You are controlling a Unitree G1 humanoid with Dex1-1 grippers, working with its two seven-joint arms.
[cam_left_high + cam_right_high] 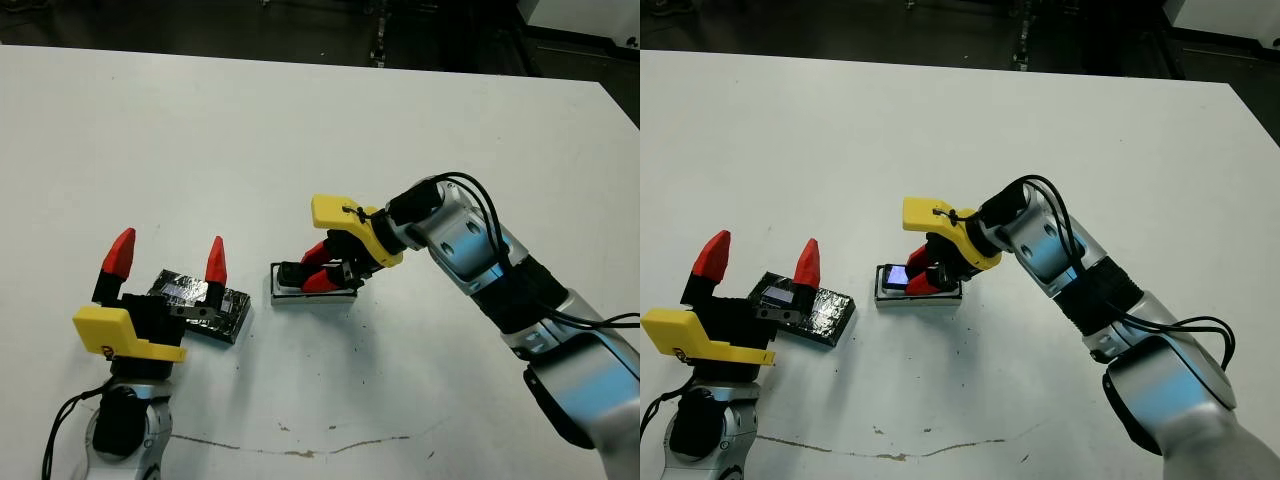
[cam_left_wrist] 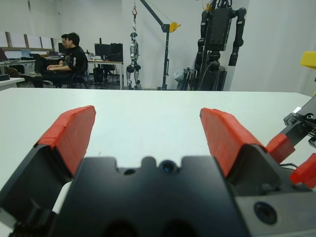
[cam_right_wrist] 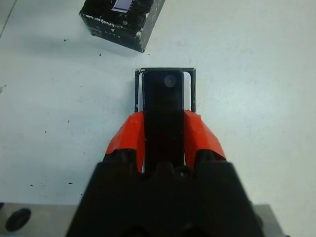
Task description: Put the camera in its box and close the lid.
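My right gripper (image 1: 322, 270) is shut on the camera (image 3: 163, 106), a glossy black oblong held lengthwise between the red fingers (image 3: 200, 136). The camera lies along the box (image 1: 312, 297), a small white tray with a thin dark rim (image 3: 191, 74), and its far end is inside the rim. I cannot tell whether it rests on the tray floor. The lid (image 1: 222, 312), black with silvery crinkled patches, lies on the table just left of the box. My left gripper (image 1: 168, 252) is open, fingers up and apart, right beside the lid and holding nothing.
White table (image 1: 300, 130) with a thin dark scuff line (image 1: 300, 450) near its front edge. In the left wrist view, seated people (image 2: 69, 59) and parked robot rigs (image 2: 217, 39) show beyond the far edge.
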